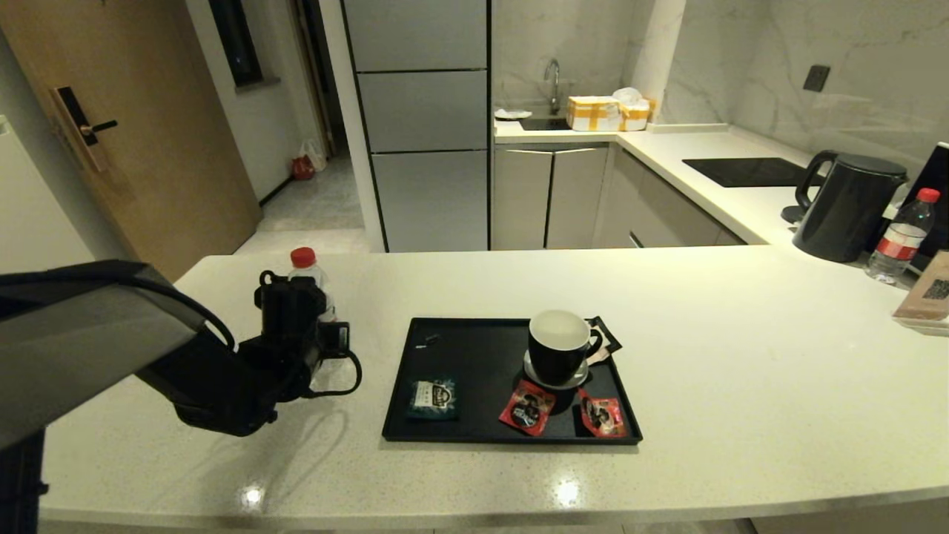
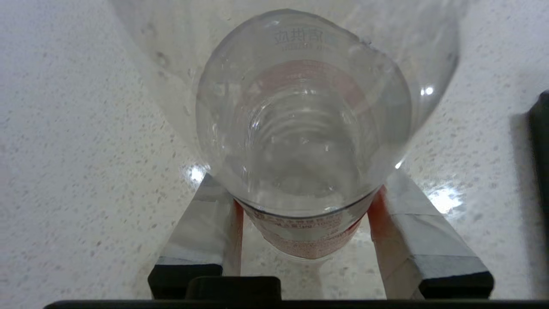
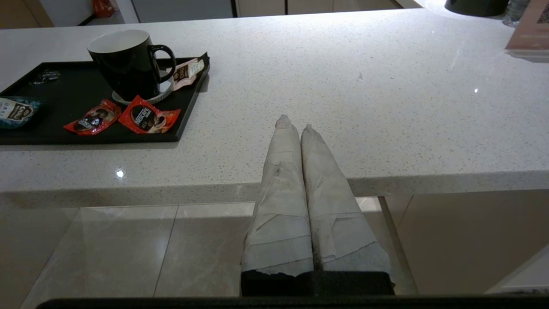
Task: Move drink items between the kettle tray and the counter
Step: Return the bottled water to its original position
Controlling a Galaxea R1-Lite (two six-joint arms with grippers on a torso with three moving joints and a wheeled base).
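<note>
The clear water bottle [image 1: 305, 265] with the red cap stands upright on the off-white counter [image 1: 741, 371], left of the black kettle tray [image 1: 474, 348]. My left gripper [image 1: 320, 315] is shut on the water bottle [image 2: 302, 128]; both taped fingers [image 2: 206, 223] press its red label. Whether its base rests on the counter is hidden. The teal sachet [image 1: 434, 398] lies flat in the tray's near left corner and also shows as teal sachet [image 3: 15, 111]. My right gripper [image 3: 296, 123] is shut and empty, in front of the counter's front edge.
On the tray stand a black mug [image 1: 560, 345] on a coaster, two red sachets [image 1: 528, 406] and a small packet behind the mug. At far right are a black kettle [image 1: 845, 204], a second water bottle [image 1: 901, 237] and the hob panel [image 1: 745, 170].
</note>
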